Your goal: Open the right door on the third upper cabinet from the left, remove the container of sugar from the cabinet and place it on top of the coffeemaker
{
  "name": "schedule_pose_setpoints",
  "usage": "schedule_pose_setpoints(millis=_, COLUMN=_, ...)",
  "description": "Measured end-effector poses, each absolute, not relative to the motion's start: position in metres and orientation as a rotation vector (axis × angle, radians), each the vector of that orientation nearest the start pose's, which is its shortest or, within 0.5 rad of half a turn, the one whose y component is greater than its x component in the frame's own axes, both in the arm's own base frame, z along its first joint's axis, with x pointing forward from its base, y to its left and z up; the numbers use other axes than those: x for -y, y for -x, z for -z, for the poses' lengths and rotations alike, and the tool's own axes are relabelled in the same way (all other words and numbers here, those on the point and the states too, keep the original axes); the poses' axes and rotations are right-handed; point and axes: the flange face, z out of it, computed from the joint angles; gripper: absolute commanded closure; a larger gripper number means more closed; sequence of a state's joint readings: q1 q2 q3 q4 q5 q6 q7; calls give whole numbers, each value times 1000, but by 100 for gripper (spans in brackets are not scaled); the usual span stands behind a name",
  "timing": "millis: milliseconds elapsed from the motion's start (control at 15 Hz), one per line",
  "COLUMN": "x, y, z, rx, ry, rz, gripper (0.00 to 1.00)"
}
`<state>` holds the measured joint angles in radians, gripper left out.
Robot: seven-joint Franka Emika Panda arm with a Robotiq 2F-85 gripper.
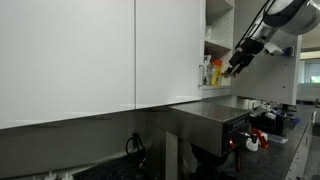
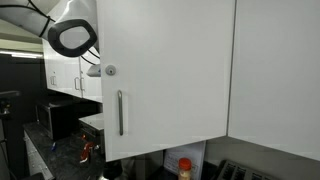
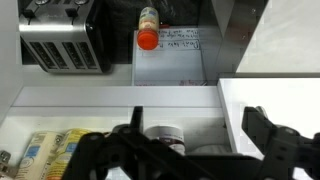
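sugar container (image 3: 165, 134) — white round lid — framed by spread claw (image 3: 193, 138)

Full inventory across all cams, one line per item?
cabinet panels: several, glossy white, along the wall
right door: one, white with silver bar handle, open
container of sugar: one, whitish with white lid, on the cabinet shelf
slim bottles: at least two, yellow and red, same cabinet
packets: yellowish, count unclear, left of the container
coffeemaker: one, stainless steel, under the cabinet
red-capped bottle: one, on the counter below
slotted appliance: one, steel, on the counter
arm: one, white and black
hand: one, black, open, at the cabinet opening
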<state>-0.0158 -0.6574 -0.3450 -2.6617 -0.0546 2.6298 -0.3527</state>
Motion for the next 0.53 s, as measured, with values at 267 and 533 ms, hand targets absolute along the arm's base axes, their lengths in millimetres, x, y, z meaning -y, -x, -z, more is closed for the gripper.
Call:
schedule_pose_setpoints(millis=267, x=160, y=-377, z=-489, rx=97, ry=3001, rz=989, gripper=0)
schedule_pose_setpoints(millis=533, x=163, y=-392, z=-481, rx=138, ry=3012, rz=960, gripper=0)
